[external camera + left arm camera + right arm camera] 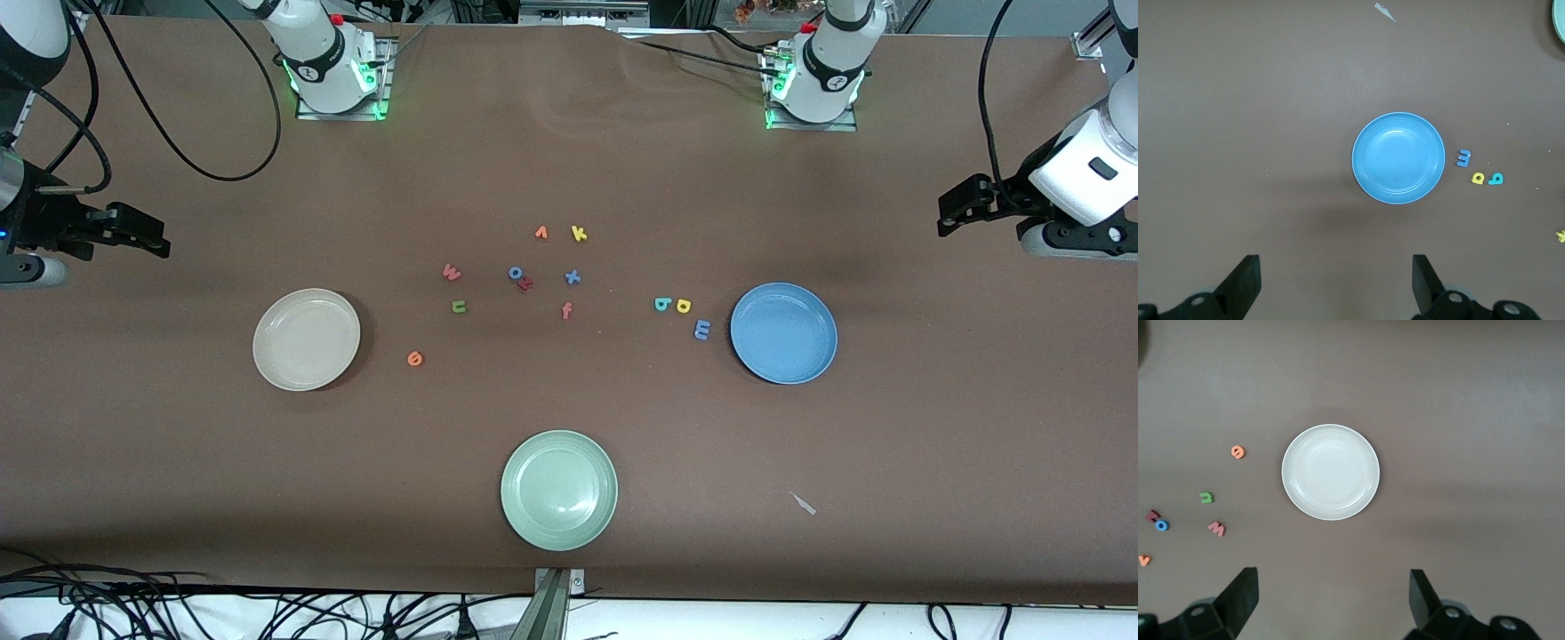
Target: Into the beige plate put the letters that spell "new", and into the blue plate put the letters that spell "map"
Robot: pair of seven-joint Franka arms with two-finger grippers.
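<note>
- The left end effector is hovering over the bare table at the left arm's end, fingers spread wide and holding nothing.
- The right end effector is hovering over the table at the right arm's end, fingers likewise spread and empty.
- The beige plate is lying empty toward the right arm's end; the blue plate is lying empty toward the left arm's end.
- The pinkish-red w and the green n are resting between the beige plate and the middle cluster, the n nearer the front camera; the orange e is lying nearer still.
- The teal p and the yellow a are sitting side by side near the blue plate; the blue m is lying just beside that plate's rim.
- The middle cluster is holding the orange v, yellow k, blue o touching the red z, blue x and a pink f.
- A pale green plate is lying nearest the front camera.
</note>
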